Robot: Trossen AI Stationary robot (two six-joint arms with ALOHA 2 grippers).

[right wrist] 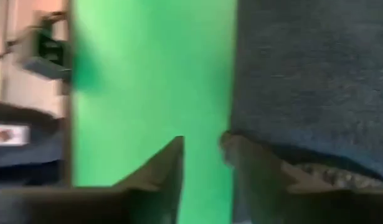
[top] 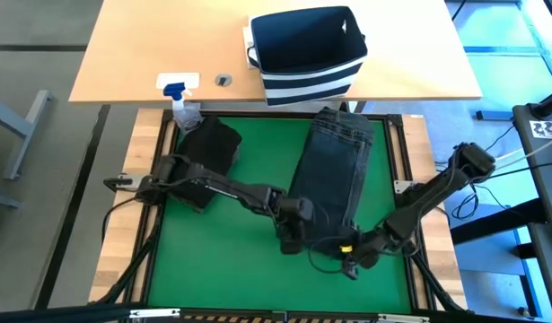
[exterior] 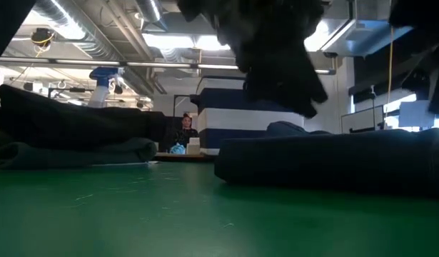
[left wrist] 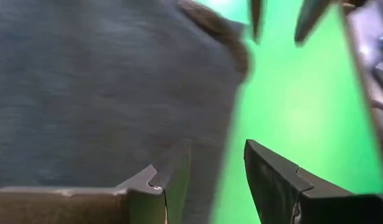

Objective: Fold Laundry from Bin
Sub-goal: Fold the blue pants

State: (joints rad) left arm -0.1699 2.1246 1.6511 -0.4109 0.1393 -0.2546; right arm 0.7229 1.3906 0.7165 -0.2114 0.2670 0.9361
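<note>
A long dark grey folded garment [top: 337, 170] lies flat on the green mat [top: 222, 260], running from the far edge toward the near edge. Black laundry [top: 209, 144] is piled at the mat's far left. The navy striped bin [top: 307, 54] stands on the wooden table beyond the mat. My left gripper [top: 292, 240] hovers open at the left side of the grey garment's near end [left wrist: 116, 93], and the garment's edge shows between its fingers. My right gripper [top: 350, 263] hovers open just off the near end, with mat showing between its fingers [right wrist: 203, 168].
A clear spray bottle with a blue nozzle [top: 179, 100] stands at the mat's far left corner, beside the black pile. A black frame [top: 410, 170] borders the mat. A person [exterior: 183, 132] sits far behind the table. Bare mat lies near and left of the grey garment.
</note>
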